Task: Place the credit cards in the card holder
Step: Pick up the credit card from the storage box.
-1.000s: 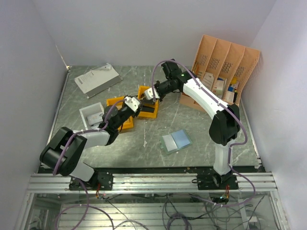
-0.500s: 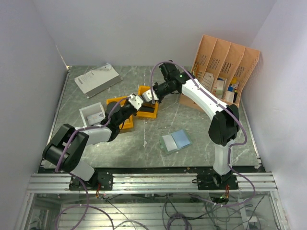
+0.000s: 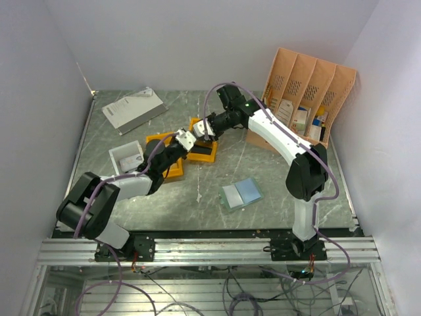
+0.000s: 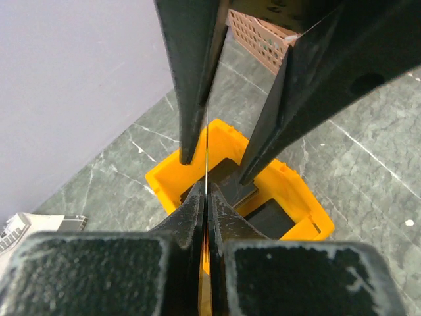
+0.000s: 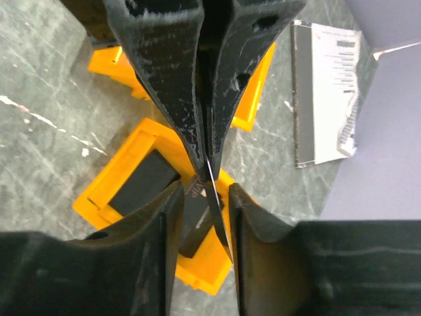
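Observation:
Above the yellow tray (image 3: 205, 150) my two grippers meet tip to tip. My left gripper (image 3: 191, 139) (image 4: 206, 187) is shut on a credit card (image 4: 206, 145), which shows edge-on as a thin pale line. My right gripper (image 3: 202, 130) (image 5: 205, 191) is open. Its fingers (image 5: 151, 250) stand either side of the card (image 5: 217, 210) with a gap on both sides. The card holder (image 3: 241, 193) lies unfolded on the table to the near right, light blue inside up, apart from both arms.
The tray below the grippers holds black blocks (image 4: 270, 217). A second yellow tray (image 3: 164, 164) and a white box (image 3: 125, 157) lie to the left. A booklet (image 3: 133, 108) is at the back left, and the peach desk organiser (image 3: 309, 92) at the back right.
My left gripper shut on the card. The right gripper's jaws have parted from the card.

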{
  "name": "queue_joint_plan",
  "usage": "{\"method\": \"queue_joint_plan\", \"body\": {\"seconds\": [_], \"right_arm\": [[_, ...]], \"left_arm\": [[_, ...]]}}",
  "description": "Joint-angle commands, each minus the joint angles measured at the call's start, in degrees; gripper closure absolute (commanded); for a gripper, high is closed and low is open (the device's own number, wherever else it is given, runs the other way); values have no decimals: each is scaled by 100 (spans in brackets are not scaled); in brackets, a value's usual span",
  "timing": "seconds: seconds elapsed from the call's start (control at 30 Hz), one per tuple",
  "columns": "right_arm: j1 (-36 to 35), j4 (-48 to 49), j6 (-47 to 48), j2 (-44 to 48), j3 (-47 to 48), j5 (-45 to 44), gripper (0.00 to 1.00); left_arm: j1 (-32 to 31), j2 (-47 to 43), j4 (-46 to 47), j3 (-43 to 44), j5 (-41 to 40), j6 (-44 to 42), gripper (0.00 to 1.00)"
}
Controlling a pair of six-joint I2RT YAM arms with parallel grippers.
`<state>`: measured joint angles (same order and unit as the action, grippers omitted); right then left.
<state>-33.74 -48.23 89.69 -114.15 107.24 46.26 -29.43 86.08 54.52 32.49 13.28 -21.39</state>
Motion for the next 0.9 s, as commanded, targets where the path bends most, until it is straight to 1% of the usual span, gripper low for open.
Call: {"method": "queue_joint_plan", "body": {"seconds": [0.0, 0.07, 0.13, 0.23, 0.33, 0.37, 0.43, 0.5, 0.6, 0.77, 0.83, 0.87], "right_arm": [[16, 493, -1192, 416, 7, -327, 58], [85, 517, -1474, 591, -20, -323, 50], [146, 465, -1807, 788, -20, -244, 45], [251, 409, -2428, 1235, -53, -9, 40], [430, 335, -3079, 1685, -107, 379, 36], [515, 387, -3408, 1831, -171, 506, 35], [758, 465, -4005, 2167, -396, 782, 34], [931, 516, -4421, 2514, -742, 1060, 34], [1176, 808, -5165, 3035, -1356, 1275, 33], [1507, 1688, -6566, 3616, -2397, 1785, 34], [1614, 2103, -6940, 3674, -2770, 1895, 34], [1643, 2290, -7173, 3673, -2907, 1923, 34]], "left_arm": [[51, -434, 347, -111, -114, 312, 93], [51, -637, 313, -221, -51, 529, 93], [47, -901, 250, -314, 59, 866, 93], [49, -1338, 64, -399, 310, 1607, 93], [51, -1782, -473, -322, 386, 2699, 93], [51, -1902, -699, -262, 379, 3301, 93], [58, -2098, -1205, -103, 481, 4203, 93], [61, -2174, -1454, -29, 640, 5149, 93], [107, -2192, -1322, -216, 716, 6887, 93], [264, -2013, -487, -816, 360, 10126, 93], [279, -1793, -534, -799, 385, 11358, 93], [280, -1695, -808, -661, 519, 11808, 93]]}}
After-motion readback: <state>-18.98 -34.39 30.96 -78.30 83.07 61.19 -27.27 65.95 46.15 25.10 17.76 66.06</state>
